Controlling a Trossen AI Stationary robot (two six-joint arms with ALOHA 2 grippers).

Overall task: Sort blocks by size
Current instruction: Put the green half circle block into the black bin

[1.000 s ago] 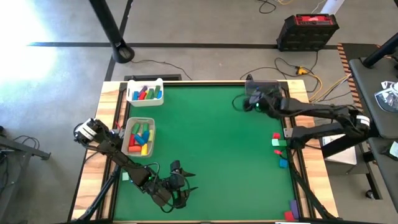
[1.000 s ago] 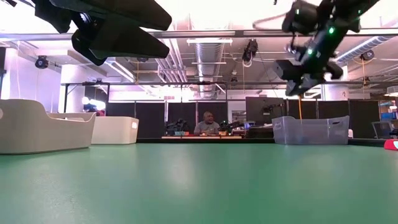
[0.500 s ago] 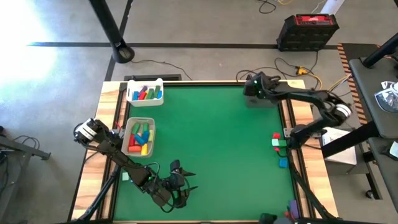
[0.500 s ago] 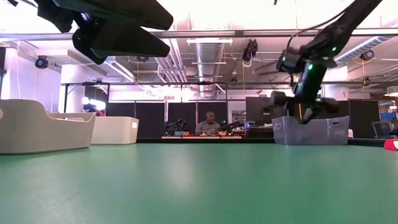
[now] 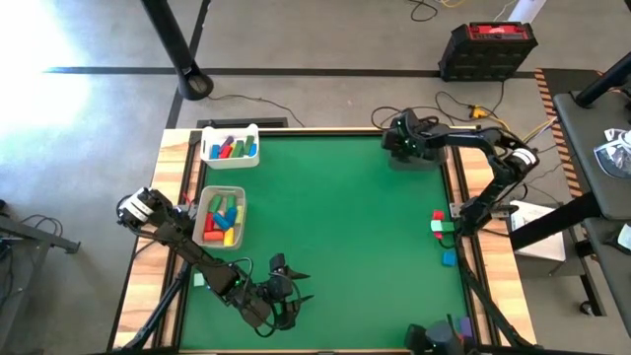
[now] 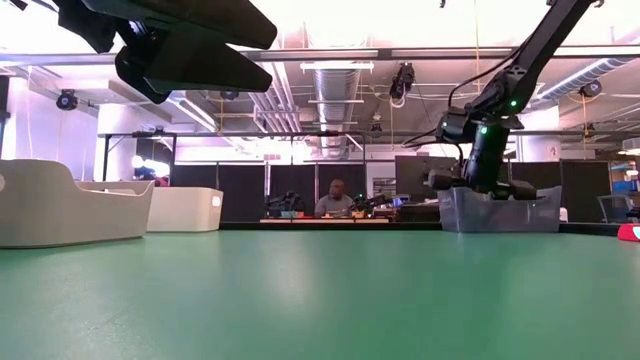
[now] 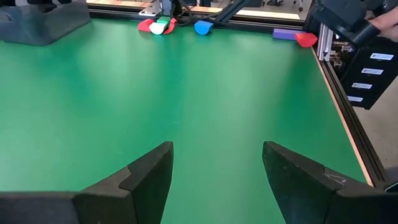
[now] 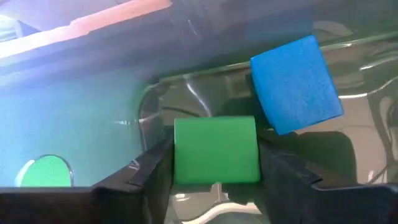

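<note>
My right gripper [image 5: 402, 141] reaches down into a clear tray [image 6: 520, 212] at the table's far right, shut on a green block [image 8: 214, 152]. A blue block [image 8: 297, 84] lies in that tray beside it. My left gripper [image 7: 214, 149] waits open and empty near the table's front edge [image 5: 294, 288]. A white tray [image 5: 230, 148] and a grey tray [image 5: 221, 217] at the left each hold several coloured blocks. Loose blocks lie along the right edge: red and green ones [image 5: 439, 223], a blue one [image 5: 449, 258] and purple and red ones [image 5: 461, 327]. My right gripper pinches the green block by two opposite sides [image 8: 180, 155] between its two fingers. The fingers come from above and point down into the clear tray. The block sits square between them, right beside the blue block; whether it touches the tray's floor I cannot tell.
Most of the green mat [image 5: 335, 217] between the trays and the right edge is open. A black metal border [image 5: 177, 168] frames the mat. A person sits in the room behind the table [image 6: 333, 198].
My right gripper has gone toward the table's far edge and then down, from well above the table into the clear tray, carrying the green block. The left arm has kept still.
</note>
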